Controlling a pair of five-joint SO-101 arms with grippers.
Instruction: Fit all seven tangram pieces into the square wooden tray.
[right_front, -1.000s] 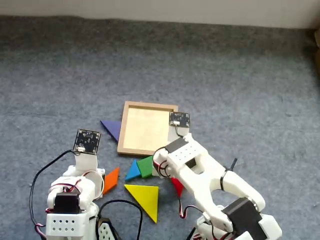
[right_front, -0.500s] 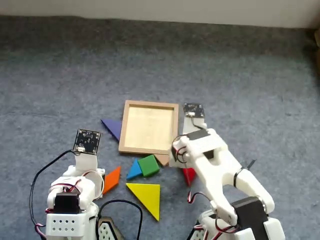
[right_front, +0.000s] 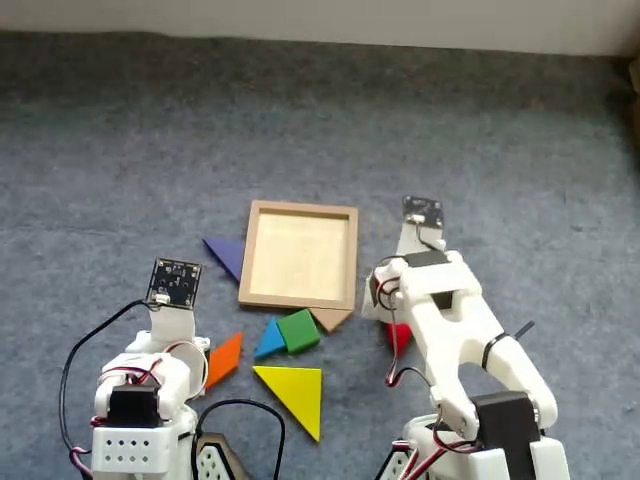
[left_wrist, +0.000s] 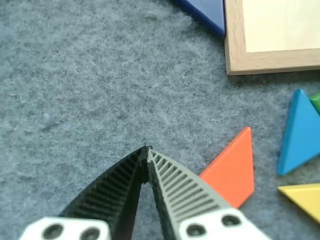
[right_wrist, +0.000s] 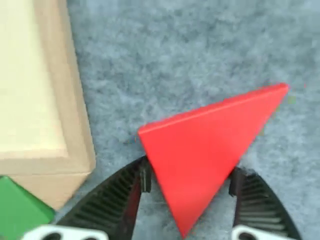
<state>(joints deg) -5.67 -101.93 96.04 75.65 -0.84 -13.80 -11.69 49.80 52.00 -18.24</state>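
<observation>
**Red triangle gripped right of the tray**

Lower left: the left gripper (left_wrist: 146, 152) hung over grey carpet (right_front: 120, 150) with its fingers pressed together. The orange piece (right_front: 224, 359) lay just beside it. A dark blue triangle (right_front: 226, 255) sat against the left rim of the square wooden tray (right_front: 300, 210), which lay mid-frame. Just below the tray lay the light blue triangle (right_front: 267, 340), green square (right_front: 297, 331) and tan triangle (right_front: 331, 318), with the yellow triangle (right_front: 293, 393) lower still. Right of the tray's lower corner, the right gripper (right_wrist: 189, 181) had its fingers clamped on the red triangle (right_front: 399, 335).
</observation>
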